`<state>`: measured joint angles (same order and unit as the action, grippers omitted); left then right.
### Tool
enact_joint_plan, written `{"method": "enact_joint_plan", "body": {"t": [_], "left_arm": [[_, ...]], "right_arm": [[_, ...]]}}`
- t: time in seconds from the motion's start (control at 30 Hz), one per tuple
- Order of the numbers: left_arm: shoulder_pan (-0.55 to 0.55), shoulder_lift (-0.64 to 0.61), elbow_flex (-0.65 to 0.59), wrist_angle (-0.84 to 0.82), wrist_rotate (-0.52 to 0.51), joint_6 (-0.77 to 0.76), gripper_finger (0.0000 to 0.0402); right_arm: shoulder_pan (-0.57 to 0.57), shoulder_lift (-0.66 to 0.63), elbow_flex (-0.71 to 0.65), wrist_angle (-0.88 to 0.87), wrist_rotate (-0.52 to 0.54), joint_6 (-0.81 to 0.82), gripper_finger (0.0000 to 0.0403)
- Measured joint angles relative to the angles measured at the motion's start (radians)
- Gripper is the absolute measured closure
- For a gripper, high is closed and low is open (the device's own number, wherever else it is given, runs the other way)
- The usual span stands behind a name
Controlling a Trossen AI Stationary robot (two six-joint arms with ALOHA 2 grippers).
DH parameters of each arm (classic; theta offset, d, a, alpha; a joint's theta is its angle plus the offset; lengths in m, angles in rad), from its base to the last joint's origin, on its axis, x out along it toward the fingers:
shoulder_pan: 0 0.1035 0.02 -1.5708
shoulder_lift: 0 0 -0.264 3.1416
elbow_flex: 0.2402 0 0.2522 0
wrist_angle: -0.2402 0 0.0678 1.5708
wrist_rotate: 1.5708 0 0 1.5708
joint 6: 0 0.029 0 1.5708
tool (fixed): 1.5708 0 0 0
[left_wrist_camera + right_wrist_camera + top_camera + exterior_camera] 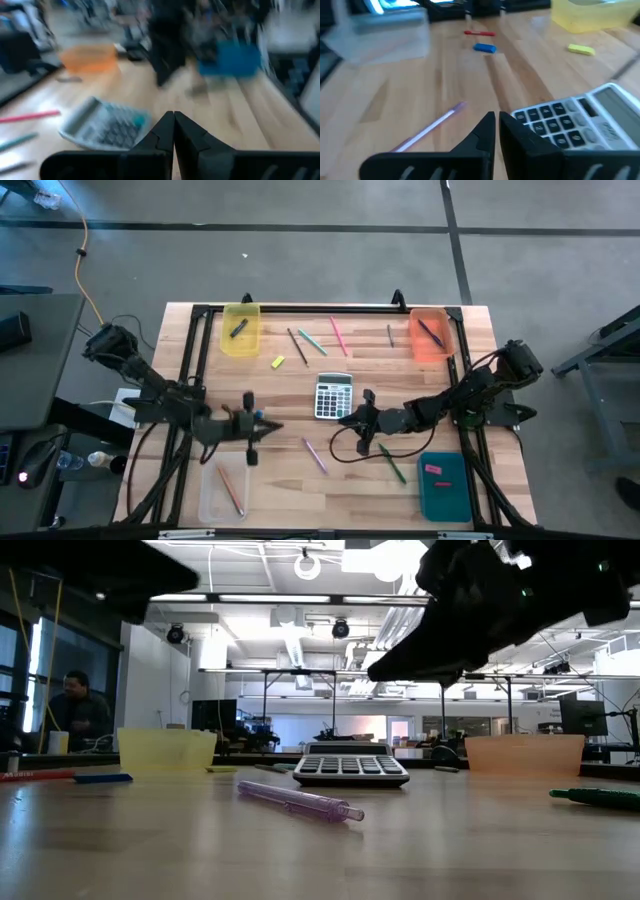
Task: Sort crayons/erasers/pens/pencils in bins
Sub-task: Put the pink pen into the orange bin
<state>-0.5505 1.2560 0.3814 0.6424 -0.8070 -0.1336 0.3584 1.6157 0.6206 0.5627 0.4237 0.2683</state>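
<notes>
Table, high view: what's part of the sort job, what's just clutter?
Job:
yellow bin
orange bin
clear bin
teal bin
yellow eraser
purple pen
green pen
pink pencil

Lying about:
calculator

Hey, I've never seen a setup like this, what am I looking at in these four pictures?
It is a robot with two dark arms at a wooden table, shown from overhead, from table height, and from a camera on each wrist. The left gripper and right gripper are both shut and hold nothing. On the table lie a grey calculator, a translucent purple pen, a small yellow eraser and a short blue crayon. Four tubs wait: translucent yellow, translucent orange, clear and dark teal.
</notes>
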Motion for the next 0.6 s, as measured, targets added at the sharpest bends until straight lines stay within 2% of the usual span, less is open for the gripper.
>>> {"method": "enact_joint_plan", "body": {"t": [0.1, 0.23, 0.4, 0.6], "left_arm": [[0.054, 0.0, -0.094, 0.257, -0.002, 0.072, 0.0401], [0.099, -0.001, -0.182, 0.467, 0.026, 0.121, 0.0401], [0.119, 0.0, -0.226, 0.515, 0.032, 0.119, 0.0401], [0.118, 0.0, -0.226, 0.498, 0.038, 0.132, 0.0401]], "right_arm": [[0.026, 0.012, 0.094, -0.189, 0.057, 0.04, 0.0388], [0.062, 0.059, 0.231, -0.393, 0.073, 0.139, 0.0379], [0.107, 0.146, 0.391, -0.597, 0.064, 0.29, 0.0327], [0.146, 0.287, 0.558, -0.711, 0.011, 0.447, 0.0239]]}}
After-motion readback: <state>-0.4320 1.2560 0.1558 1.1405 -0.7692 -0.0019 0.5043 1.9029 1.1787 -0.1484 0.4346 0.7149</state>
